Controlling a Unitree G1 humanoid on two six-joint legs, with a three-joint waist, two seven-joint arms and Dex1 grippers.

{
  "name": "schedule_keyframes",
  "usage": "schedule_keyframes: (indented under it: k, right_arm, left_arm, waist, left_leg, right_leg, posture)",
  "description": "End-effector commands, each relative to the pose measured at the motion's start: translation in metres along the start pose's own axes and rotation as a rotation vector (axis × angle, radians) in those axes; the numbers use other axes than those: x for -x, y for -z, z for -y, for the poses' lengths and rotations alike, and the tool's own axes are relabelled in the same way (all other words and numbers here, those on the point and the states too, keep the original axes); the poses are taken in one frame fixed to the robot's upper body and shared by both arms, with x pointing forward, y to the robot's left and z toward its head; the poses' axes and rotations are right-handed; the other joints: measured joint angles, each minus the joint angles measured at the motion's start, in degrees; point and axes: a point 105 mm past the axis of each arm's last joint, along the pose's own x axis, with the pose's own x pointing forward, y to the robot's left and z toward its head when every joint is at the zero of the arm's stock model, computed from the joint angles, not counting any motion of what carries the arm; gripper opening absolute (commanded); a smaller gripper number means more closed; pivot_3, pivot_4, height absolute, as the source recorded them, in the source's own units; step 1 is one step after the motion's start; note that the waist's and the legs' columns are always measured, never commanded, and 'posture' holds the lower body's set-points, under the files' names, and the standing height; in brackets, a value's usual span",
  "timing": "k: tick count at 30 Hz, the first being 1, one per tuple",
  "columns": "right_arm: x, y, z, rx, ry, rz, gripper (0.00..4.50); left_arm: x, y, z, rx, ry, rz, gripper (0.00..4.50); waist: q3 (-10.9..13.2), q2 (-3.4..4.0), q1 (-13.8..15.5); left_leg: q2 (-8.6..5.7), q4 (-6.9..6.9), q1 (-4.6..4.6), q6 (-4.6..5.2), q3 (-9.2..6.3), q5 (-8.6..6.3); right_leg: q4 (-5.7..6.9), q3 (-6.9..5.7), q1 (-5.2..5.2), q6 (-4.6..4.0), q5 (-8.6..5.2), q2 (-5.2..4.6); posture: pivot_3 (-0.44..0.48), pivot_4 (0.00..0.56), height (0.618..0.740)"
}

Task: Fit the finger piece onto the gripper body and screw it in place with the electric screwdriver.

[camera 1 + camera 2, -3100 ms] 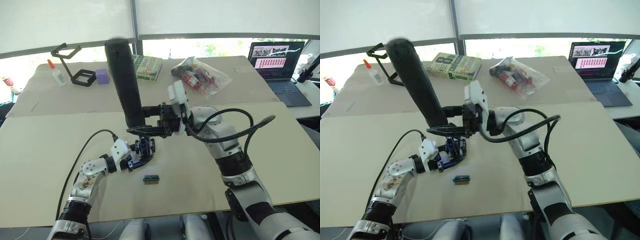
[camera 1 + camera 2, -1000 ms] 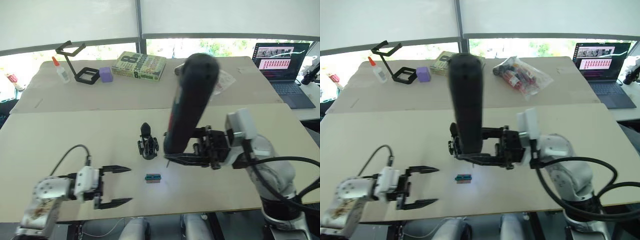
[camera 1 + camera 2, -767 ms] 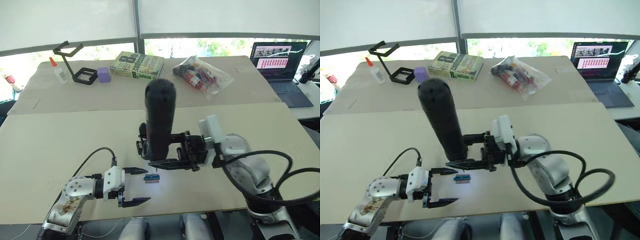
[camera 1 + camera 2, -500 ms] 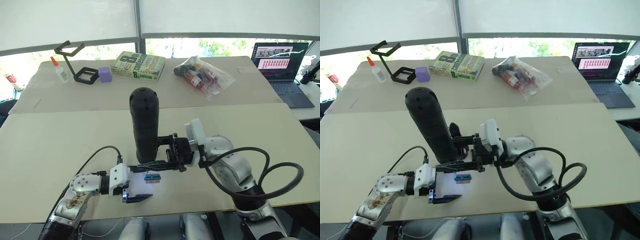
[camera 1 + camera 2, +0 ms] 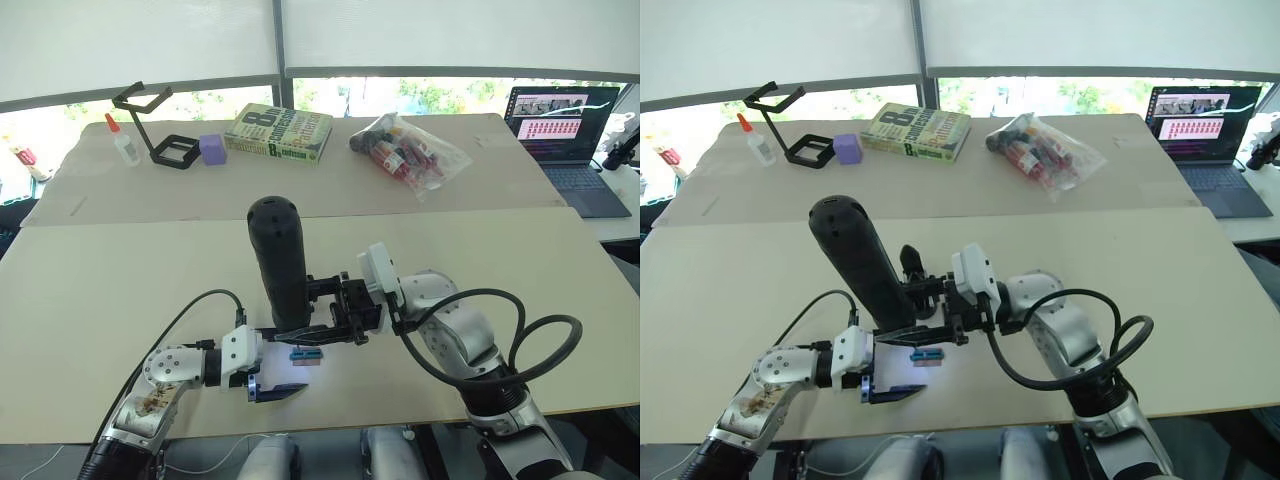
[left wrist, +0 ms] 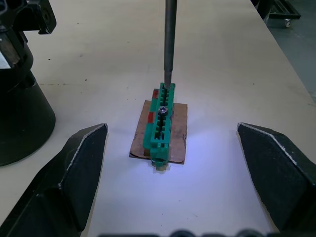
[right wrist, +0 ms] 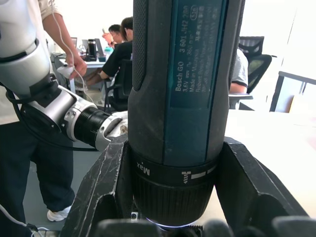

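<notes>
The right gripper, clamping the electric screwdriver, has lowered its bit onto the green block at 6 o'clock of the gripper body, while the spread left gripper has closed in to flank it — likely a screw pickup.

Beige worktable by a shaded window, second table butted behind it.

Roller blinds cover most of the window; a strip of daylight and greenery shows under them, a dark mullion splits it. On the rear table, taking the book as reference: purple cube, black wire stand and glue bottle to its left, clear bag of bottles to its right. Open laptop far right of the book on a separate grey surface. Right wrist view: people seated at desks, office chair, bright room.
</notes>
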Motion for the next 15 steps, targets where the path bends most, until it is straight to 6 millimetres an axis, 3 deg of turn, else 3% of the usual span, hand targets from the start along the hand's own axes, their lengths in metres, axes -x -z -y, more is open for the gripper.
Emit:
schedule_keyframes:
  k: [1, 15]
  right_arm:
    - [-0.0021, -0.0118, 0.0013, 0.07, -0.011, 0.039, 1.95]
    - [-0.0002, -0.007, 0.0006, 0.067, -0.023, 0.013, 1.95]
  left_arm:
    - [-0.007, 0.0086, 0.0094, 0.046, 0.021, -0.019, 4.43]
    - [-0.0051, 0.0085, 0.007, 0.075, 0.001, -0.028, 4.43]
  waist:
    - [0.0, 0.0, 0.0]
    - [0.0, 0.01, 0.01]
  left_leg:
    - [0.0, 0.0, 0.0, 0.0, 0.0, 0.0]
    - [-0.02, 0.01, 0.0, 0.0, -0.01, 0.0]
  right_leg:
    - [0.0, 0.0, 0.0, 0.0, 0.0, 0.0]
    - [0.01, 0.0, 0.01, 0.0, 0.0, -0.01]
  posture:
    - [0.0, 0.15, 0.74]
    - [0.0, 0.15, 0.74]
